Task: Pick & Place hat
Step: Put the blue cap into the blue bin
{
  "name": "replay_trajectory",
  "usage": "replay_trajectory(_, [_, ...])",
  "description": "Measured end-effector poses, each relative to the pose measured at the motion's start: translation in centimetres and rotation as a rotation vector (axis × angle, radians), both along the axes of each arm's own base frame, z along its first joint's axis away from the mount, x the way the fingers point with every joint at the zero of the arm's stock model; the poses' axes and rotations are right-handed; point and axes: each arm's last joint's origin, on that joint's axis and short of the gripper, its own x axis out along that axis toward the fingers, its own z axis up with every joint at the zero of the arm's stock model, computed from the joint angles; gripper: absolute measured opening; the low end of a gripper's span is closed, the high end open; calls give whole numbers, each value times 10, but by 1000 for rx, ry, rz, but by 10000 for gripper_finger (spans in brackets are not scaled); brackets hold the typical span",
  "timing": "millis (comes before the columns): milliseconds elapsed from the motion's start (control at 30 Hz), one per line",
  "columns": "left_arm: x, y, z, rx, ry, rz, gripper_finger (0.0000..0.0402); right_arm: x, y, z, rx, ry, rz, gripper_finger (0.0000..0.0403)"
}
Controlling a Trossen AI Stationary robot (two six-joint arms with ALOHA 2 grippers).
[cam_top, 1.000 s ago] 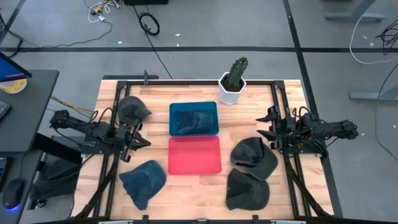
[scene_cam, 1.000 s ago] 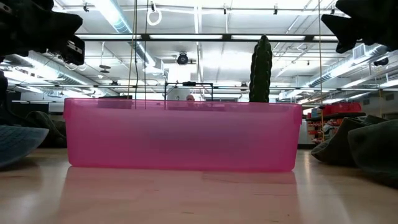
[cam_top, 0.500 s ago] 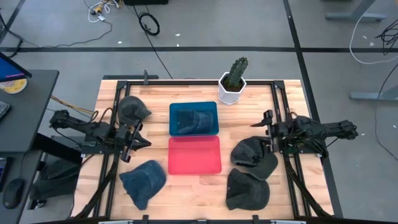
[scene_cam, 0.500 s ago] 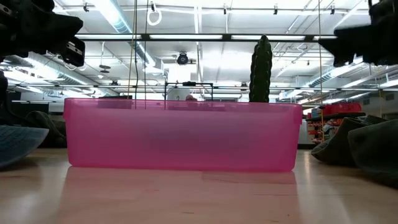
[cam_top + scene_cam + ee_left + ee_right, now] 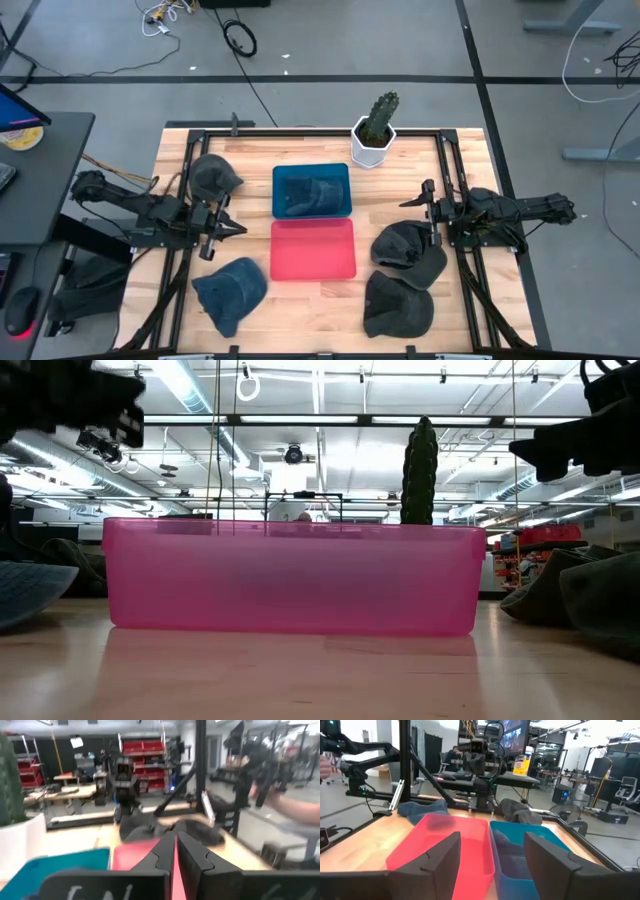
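Observation:
Several caps lie crown-up on the wooden table. A dark grey cap [image 5: 213, 176] sits far left, a blue denim cap [image 5: 232, 290] near left, and two dark grey caps [image 5: 408, 250] [image 5: 398, 305] lie on the right. Another dark cap [image 5: 310, 195] lies in the blue bin [image 5: 279, 176]. The pink bin [image 5: 313, 249] holds nothing. My left gripper [image 5: 238, 228] [image 5: 175, 845] is shut and hovers left of the pink bin. My right gripper [image 5: 408, 204] [image 5: 492, 837] is open, hovering right of the bins, just beyond the upper right cap.
A cactus in a white pot [image 5: 375, 130] stands at the far edge behind the blue bin. Black frame rails [image 5: 180, 270] run along both table sides under the arms. Bare wood shows in front of the pink bin [image 5: 290, 575].
My right gripper has come down and shifted a little toward the table's left, closer to the bins and the upper right cap. My left gripper has risen slightly. The caps and bins have stayed put.

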Motion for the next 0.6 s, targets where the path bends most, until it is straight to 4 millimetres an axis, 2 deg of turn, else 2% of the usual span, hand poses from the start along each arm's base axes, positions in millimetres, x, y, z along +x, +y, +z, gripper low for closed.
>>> replay_trajectory(67, [4,-4,11,-7,18,-30,26,0,0,0,-4,-1,0,220])
replay_trajectory(200, [17,-19,20,33,101,-104,25,0,0,0,-2,1,0,220])
replay_trajectory(333, [32,-38,34,82,174,-105,25,0,0,0,-4,1,0,220])
replay_trajectory(467, [47,-60,49,252,318,-104,25,0,0,0,-4,1,0,220])
replay_trajectory(600, [56,-81,54,435,506,-137,25,0,0,0,-4,1,0,220])
